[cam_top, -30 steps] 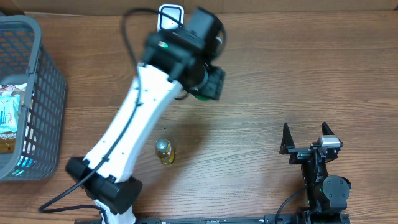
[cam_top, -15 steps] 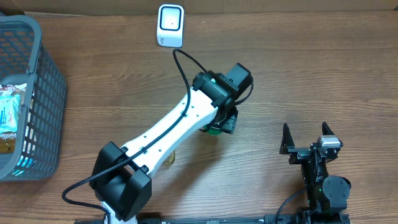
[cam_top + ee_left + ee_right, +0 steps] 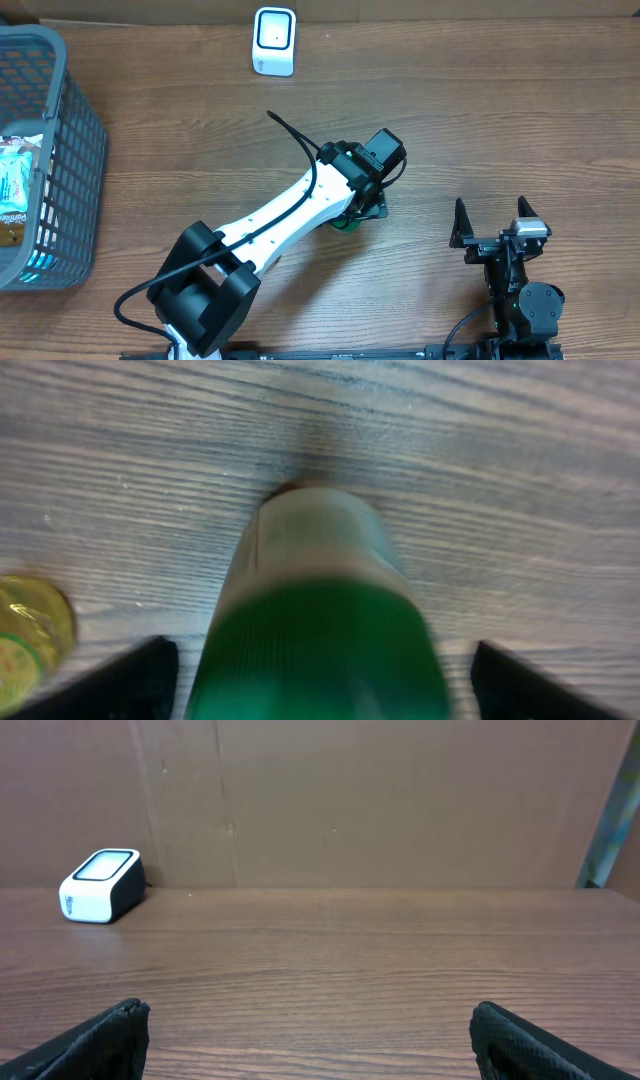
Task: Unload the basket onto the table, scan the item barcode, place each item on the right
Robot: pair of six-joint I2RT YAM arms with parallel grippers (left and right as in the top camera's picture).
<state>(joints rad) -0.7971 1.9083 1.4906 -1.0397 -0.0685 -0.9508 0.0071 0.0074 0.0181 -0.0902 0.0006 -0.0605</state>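
Holding snack packets (image 3: 12, 185): basket (image 3: 72, 150) | left claw (image 3: 318, 672) spread, straddling green bottle (image 3: 320, 590) | right claw (image 3: 310, 1035) spread

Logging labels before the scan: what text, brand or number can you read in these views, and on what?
Nothing can be read as text in any view.
Packet in the basket: printed wrapper, too small to read.
Green bottle: blurred, no label legible.
Gold-capped item: markings too blurred.
Scanner: tiny marks on its side, too small to read.
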